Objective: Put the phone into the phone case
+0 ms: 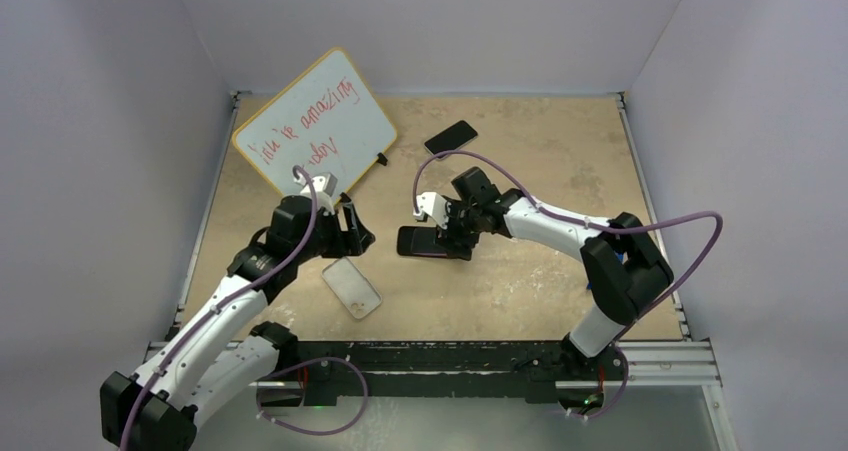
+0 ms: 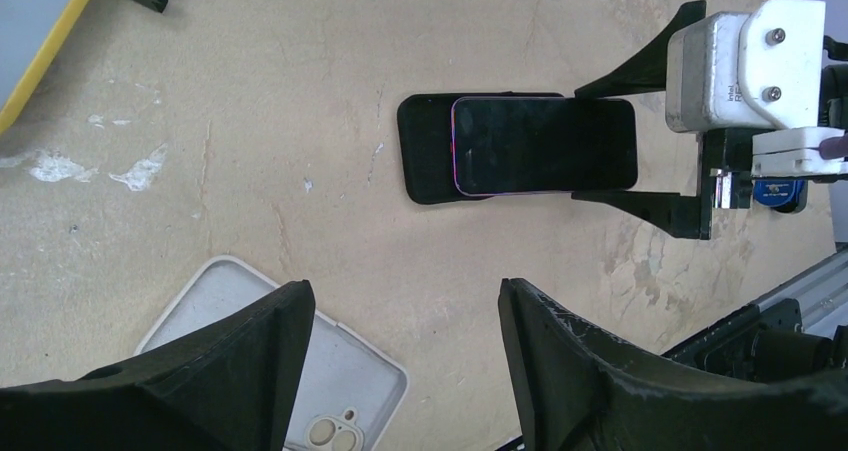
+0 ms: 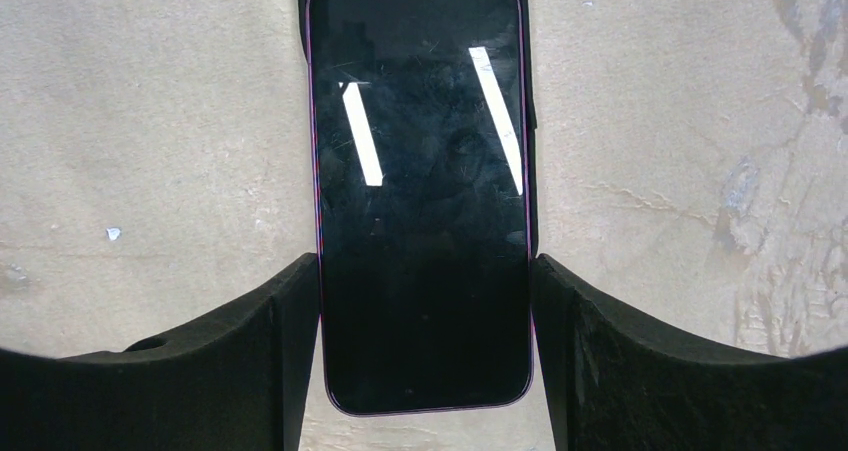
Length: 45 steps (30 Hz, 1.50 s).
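The phone (image 3: 420, 191) is black with a purple rim, screen up. My right gripper (image 3: 423, 266) is shut on its long sides near one end. The phone also shows in the left wrist view (image 2: 545, 144), partly over the phone case, a black shell (image 2: 425, 151), shifted off it toward the right gripper (image 2: 578, 146). Another phone case (image 1: 352, 287) is a whitish translucent shell lying open side up near the front, apart from the phone. Its camera hole shows in the left wrist view (image 2: 345, 381). My left gripper (image 2: 402, 296) is open and empty, above the table just beside the whitish case.
A yellow-framed whiteboard (image 1: 315, 121) with red writing leans at the back left. Another dark phone-like slab (image 1: 451, 136) lies at the back centre. Walls close the table on three sides. The metal rail (image 1: 450, 356) runs along the front edge.
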Each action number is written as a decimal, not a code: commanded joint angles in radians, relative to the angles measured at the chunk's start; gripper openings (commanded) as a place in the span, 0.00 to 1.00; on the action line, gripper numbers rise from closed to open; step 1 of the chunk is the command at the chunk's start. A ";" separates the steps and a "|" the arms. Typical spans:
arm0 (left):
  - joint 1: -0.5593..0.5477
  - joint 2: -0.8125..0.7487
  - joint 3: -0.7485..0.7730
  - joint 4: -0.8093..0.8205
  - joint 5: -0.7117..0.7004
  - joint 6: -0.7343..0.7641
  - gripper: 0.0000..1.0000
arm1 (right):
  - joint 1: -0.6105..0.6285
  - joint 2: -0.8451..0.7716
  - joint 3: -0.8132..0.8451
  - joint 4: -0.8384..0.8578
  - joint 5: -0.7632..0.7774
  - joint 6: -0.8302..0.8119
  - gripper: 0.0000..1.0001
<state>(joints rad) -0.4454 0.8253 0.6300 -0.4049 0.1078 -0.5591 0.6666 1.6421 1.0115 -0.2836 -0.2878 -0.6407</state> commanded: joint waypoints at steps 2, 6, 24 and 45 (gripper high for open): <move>-0.001 0.015 -0.030 0.068 0.035 -0.036 0.66 | 0.004 0.003 0.055 0.047 -0.050 -0.033 0.35; -0.001 0.088 -0.053 0.157 0.046 -0.079 0.61 | 0.004 -0.002 0.048 0.051 -0.052 -0.043 0.35; -0.001 0.606 0.003 0.579 0.068 -0.164 0.35 | 0.004 -0.020 -0.003 0.087 -0.085 -0.033 0.35; -0.047 0.808 0.033 0.650 0.159 -0.107 0.07 | 0.004 -0.044 -0.021 0.084 -0.100 -0.010 0.35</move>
<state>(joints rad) -0.4717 1.6100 0.6346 0.2249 0.2153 -0.7036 0.6666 1.6478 0.9794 -0.2245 -0.3511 -0.6571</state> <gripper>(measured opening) 0.154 0.713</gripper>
